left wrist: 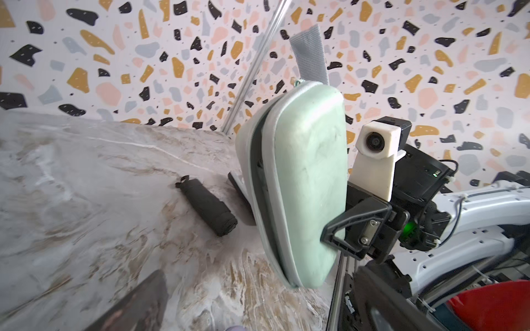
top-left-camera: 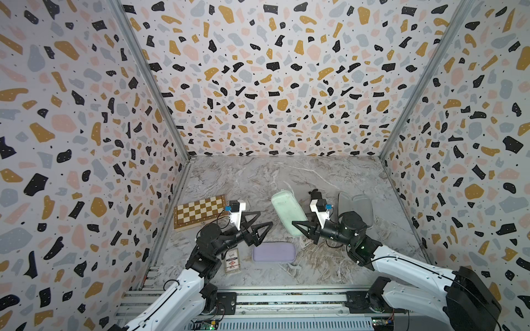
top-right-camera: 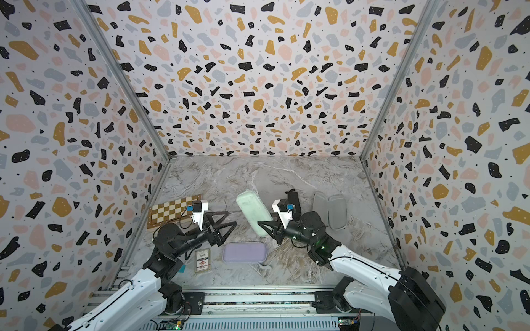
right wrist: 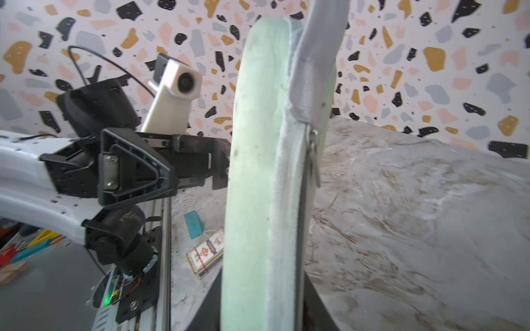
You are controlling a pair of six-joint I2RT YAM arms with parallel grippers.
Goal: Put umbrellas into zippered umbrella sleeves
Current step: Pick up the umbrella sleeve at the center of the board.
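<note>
Left wrist: smudged mint green sleeve (left wrist: 304,177)

There are a mint green sleeve (top-left-camera: 288,213), a lilac sleeve (top-left-camera: 274,252), a black umbrella (left wrist: 208,207) and a brown-and-cream checkered box (top-left-camera: 200,210).

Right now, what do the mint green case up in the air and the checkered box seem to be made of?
The mint green sleeve: likely a moulded semi-rigid shell with a matte, slightly scuffed skin; grey woven zip tape along its edge. The chessboard box: apparently wood, smooth light and brown squares with a brown frame.
</note>
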